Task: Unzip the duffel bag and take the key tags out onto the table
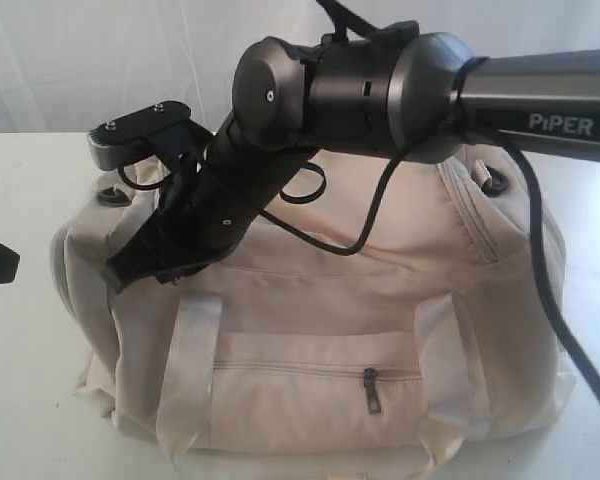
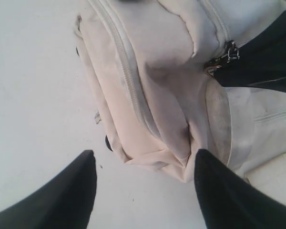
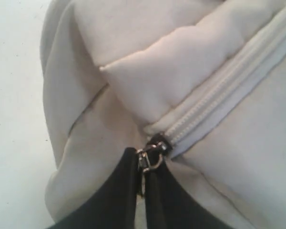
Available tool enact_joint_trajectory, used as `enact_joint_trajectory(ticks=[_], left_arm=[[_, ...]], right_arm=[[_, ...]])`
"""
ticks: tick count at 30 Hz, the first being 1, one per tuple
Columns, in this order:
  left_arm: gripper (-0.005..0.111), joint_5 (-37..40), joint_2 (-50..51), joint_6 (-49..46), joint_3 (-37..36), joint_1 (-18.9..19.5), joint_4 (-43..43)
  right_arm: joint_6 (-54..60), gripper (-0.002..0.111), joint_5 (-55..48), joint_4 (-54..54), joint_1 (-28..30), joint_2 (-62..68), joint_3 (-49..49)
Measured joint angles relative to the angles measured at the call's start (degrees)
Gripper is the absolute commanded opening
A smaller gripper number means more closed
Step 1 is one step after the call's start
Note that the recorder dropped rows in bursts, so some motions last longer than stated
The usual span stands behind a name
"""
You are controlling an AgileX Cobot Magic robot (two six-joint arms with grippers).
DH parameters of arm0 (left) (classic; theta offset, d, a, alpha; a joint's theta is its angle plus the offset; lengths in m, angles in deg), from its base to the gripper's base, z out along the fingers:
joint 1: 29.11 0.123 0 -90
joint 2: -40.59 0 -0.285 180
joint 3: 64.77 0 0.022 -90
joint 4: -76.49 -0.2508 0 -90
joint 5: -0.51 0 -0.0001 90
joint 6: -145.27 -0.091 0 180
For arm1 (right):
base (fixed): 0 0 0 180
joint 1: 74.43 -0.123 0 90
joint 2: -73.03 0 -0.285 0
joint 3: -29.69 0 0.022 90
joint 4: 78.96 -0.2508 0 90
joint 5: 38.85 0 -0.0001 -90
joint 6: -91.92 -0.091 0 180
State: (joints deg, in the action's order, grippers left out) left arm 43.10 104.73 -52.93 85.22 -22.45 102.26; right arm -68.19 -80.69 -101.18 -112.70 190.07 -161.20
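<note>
The right gripper (image 3: 144, 166) pinches the dark metal zipper pull (image 3: 151, 153), the sensible hold on the soft, probably slack cream fabric duffel bag (image 3: 181, 62); the left gripper (image 2: 144, 153) gapes.

The right arm (image 1: 550, 95) bears the word "PiPER".

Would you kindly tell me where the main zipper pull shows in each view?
Exterior view: hidden behind the right claw, at the duffel bag's left end.
Left wrist view: main zipper pull beside that claw.
Right wrist view: the pull pinched in that claw.
Shared landmark: the right claw.
</note>
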Motion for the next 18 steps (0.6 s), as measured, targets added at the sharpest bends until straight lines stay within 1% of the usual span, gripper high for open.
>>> enact_joint_trajectory(ticks=[6, 13, 18], left_arm=[[0.063, 0.00, 0.00, 0.00, 0.00, 0.00, 0.00], [0.063, 0.00, 0.00, -0.28, 0.00, 0.00, 0.44], [0.063, 0.00, 0.00, -1.54, 0.00, 0.00, 2.20]], right_arm=[[-1.62, 0.000, -1.16, 3.81, 0.11, -0.24, -2.53], [-2.62, 0.000, -12.89, 4.19, 2.41, -0.24, -11.50], [-2.94, 0.000, -17.93, 4.19, 3.31, -0.24, -13.27]])
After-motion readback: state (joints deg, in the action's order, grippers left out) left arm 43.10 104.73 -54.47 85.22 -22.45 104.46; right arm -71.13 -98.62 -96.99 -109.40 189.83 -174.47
